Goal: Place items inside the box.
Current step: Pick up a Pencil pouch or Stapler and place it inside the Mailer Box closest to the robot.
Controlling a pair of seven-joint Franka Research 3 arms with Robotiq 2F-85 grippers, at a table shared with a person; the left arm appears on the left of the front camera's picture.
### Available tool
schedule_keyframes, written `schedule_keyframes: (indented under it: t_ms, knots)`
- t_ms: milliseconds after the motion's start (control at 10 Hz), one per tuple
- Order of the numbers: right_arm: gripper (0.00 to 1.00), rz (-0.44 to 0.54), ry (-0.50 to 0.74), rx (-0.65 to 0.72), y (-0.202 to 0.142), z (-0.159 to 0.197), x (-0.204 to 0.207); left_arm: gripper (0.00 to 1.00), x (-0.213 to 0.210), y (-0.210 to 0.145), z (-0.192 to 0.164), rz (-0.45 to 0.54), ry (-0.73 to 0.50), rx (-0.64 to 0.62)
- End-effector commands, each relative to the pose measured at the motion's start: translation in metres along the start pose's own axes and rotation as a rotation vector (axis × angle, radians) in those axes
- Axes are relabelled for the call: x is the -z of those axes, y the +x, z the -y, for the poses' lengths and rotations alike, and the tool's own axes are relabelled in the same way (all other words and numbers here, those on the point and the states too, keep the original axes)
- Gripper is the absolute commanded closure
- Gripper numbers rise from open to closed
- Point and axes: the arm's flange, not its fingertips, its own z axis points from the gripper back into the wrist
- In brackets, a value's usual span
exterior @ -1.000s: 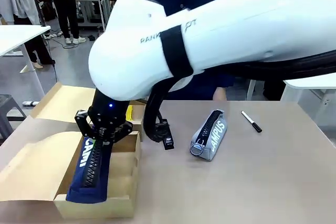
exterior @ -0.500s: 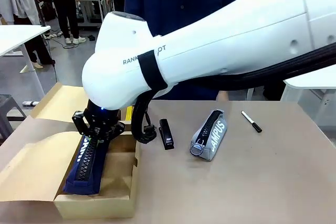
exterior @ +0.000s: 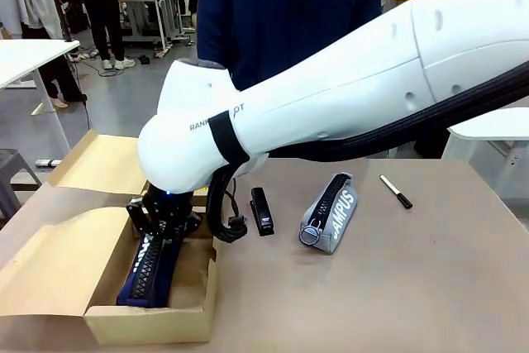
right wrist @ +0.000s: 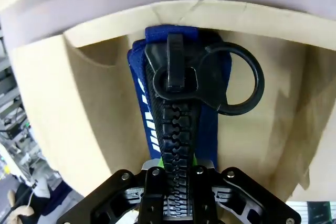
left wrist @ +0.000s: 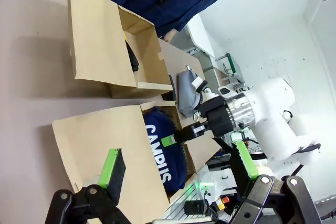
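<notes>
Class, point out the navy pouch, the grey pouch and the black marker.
navy pouch (exterior: 149, 273): front view, on its black zipper.
grey pouch (exterior: 341, 207): front view, on its printed side.
black marker (exterior: 396, 191): front view, mid-barrel.

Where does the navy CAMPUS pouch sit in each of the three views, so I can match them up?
Front view: navy pouch lower left, inside the cardboard box, its upper end in the right gripper.
Left wrist view: navy pouch bottom centre, white CAMPUS print showing, beside a box flap.
Right wrist view: navy pouch centre, zip rising from the right gripper.
Shared landmark: the cardboard box.
</notes>
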Motion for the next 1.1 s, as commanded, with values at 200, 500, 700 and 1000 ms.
schedule_keyframes:
  t_ms: [200,500,700,1000]
  knots:
    - [0.92,-0.022,-0.011,0.042,0.003,-0.005,0.009,0.0,0.001,0.001,0.002,0.012,-0.014,0.019]
    - [0.26,-0.043,0.004,0.032,0.003,-0.002,0.005,0.0,0.001,0.001,0.002,0.012,-0.014,0.019]
    - [0.0,-0.043,0.011,0.023,0.001,-0.004,0.001,0.0,0.001,0.001,0.002,0.012,-0.014,0.019]
    - [0.0,-0.054,0.004,-0.009,-0.006,-0.006,0.0,0.0,0.001,0.001,0.002,0.012,-0.014,0.019]
